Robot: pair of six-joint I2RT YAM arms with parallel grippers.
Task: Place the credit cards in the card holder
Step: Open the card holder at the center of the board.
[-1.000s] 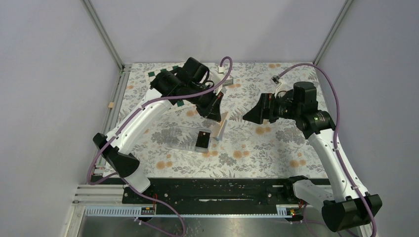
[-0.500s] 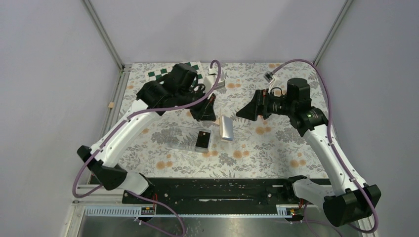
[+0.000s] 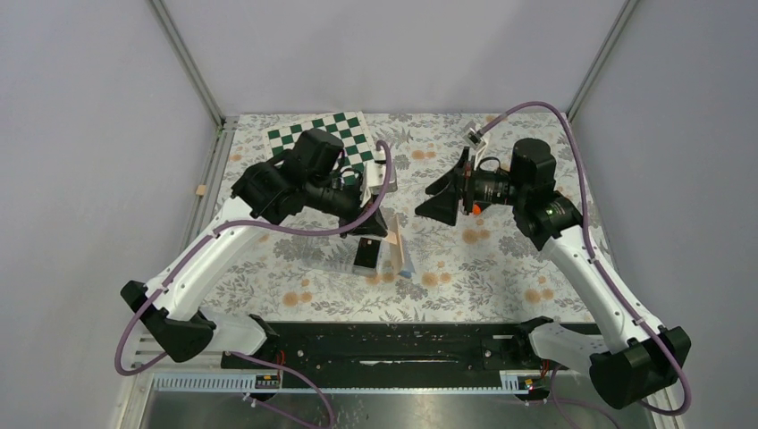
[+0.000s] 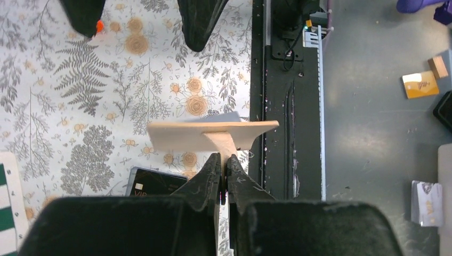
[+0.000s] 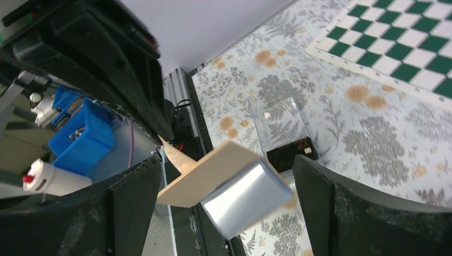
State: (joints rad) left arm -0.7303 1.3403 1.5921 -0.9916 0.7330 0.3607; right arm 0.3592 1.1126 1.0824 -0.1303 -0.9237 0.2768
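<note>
Raised off the desk (image 3: 501, 268), the card holder (image 4: 213, 133) is hanging beside the credit card (image 3: 365, 255), clamped in the left end effector (image 4: 224, 165); the right end effector (image 3: 427, 202), fingers apart, probably needs to spread it

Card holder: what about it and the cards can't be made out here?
- Card holder contents: top view too small; left wrist sees it edge-on; right wrist shows only one flap and lining.
- Credit card: left wrist, near part hidden by the left gripper.
- One card or a stack: too thin to tell anywhere.
</note>
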